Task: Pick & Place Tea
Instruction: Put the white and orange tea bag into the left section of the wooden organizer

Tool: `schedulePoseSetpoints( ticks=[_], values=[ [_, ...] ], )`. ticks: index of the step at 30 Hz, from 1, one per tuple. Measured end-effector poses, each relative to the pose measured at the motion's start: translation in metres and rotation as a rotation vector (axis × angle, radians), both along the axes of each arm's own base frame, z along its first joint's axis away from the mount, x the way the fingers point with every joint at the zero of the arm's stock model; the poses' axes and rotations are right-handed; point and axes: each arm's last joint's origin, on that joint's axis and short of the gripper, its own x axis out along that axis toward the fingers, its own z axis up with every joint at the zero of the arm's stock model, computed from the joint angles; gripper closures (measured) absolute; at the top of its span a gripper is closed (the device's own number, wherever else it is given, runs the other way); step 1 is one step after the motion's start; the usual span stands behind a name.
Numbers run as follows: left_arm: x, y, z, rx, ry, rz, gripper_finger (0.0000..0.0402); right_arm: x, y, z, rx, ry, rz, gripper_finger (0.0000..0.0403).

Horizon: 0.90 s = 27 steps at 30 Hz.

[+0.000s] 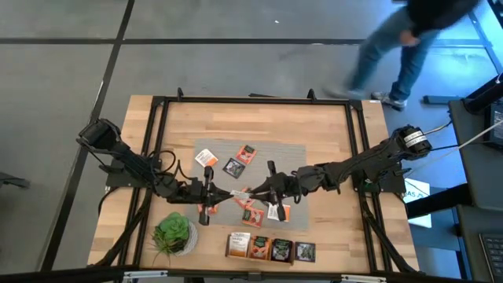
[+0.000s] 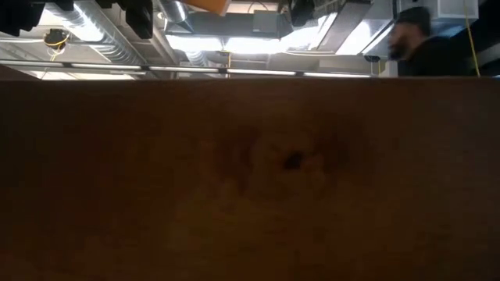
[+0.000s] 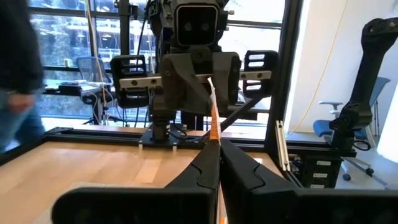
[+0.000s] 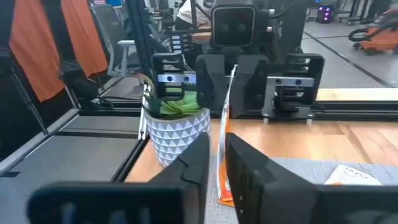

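Note:
Over the grey mat [image 1: 283, 149], at the table's middle, my two grippers meet tip to tip on one white-and-orange tea sachet [image 1: 240, 193]. My left gripper [image 1: 228, 194] comes from the left and is shut on it. My right gripper [image 1: 253, 191] comes from the right, with its fingers closed in on the sachet's two faces. Both wrist views show the sachet edge-on [image 3: 213, 115] [image 4: 224, 124]. More sachets lie flat on the mat, one orange-and-white [image 1: 206, 157], one orange [image 1: 246, 153] and one black [image 1: 233, 167]. My left gripper pinches the sachet's side edge between its two fingers, which lie about level and come from the table's left. The sachet stands upright on edge above and below the fingertips. My right gripper pinches the sachet's flat faces [image 4: 222, 155] between its two fingers, level, from the table's right. The sachet stands on edge between them, its white top above the fingers and its orange part [image 4: 225, 190] below. It is held above the mat.
A potted plant [image 1: 173, 234] stands at the near left. A row of tea boxes [image 1: 271, 249] lines the near edge. Orange sachets [image 1: 275, 211] lie under the right arm. A person [image 1: 409, 39] walks past the far right corner. A brown surface fills the low view [image 2: 250, 179].

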Motion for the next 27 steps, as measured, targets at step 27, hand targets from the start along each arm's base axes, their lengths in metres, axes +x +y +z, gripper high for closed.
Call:
schedulePoseSetpoints(
  ticks=[27],
  values=[
    [-0.003,-0.002,0.003,0.076,-0.006,0.013,0.0311,-0.007,0.018,-0.001,0.109,0.036,-0.022,0.0401]
  ],
)
